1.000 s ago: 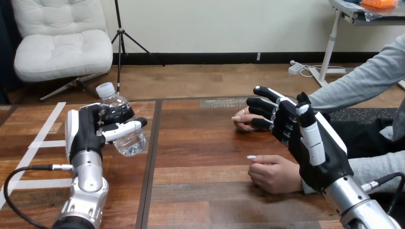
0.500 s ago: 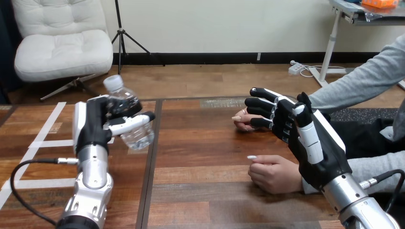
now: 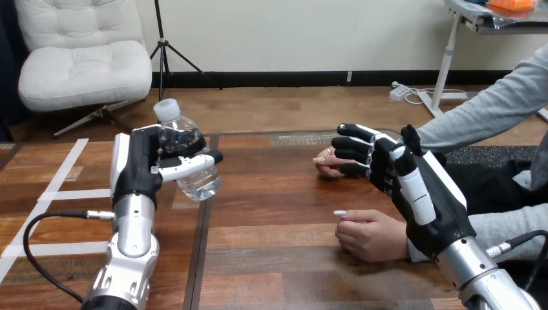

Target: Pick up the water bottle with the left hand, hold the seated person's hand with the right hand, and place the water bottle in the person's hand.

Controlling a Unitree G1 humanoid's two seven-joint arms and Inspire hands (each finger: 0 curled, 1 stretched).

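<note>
Progress: pickup looks done. The left hand (image 3: 138,169) has the water bottle (image 3: 200,185) in a wrap grip, fingers curled round its upper body and thumb across the front. Bottle is tilted, white cap (image 3: 167,109) up and away from the robot, base lower and toward centre. It appears clear of the table (image 3: 278,194), over the left half and well apart from the person.

Second step not done as far as visible. The right hand (image 3: 417,194) is raised on edge at the right side, fingers (image 3: 357,141) mostly straight and slightly spread, reaching toward the person's farther hand (image 3: 325,163). Fingertips overlap that hand in the head view; contact cannot be told, and nothing is curled round or pinching it, so no hold. Right hand carries nothing.

The person's nearer hand (image 3: 369,235) lies on the table as a loose fist, just beside the right hand's base, not touching the bottle.

Left to do, judged: close the right hand on the person's hand, bring the bottle across the table, set it in the person's hand, release. Roughly a third along.
</note>
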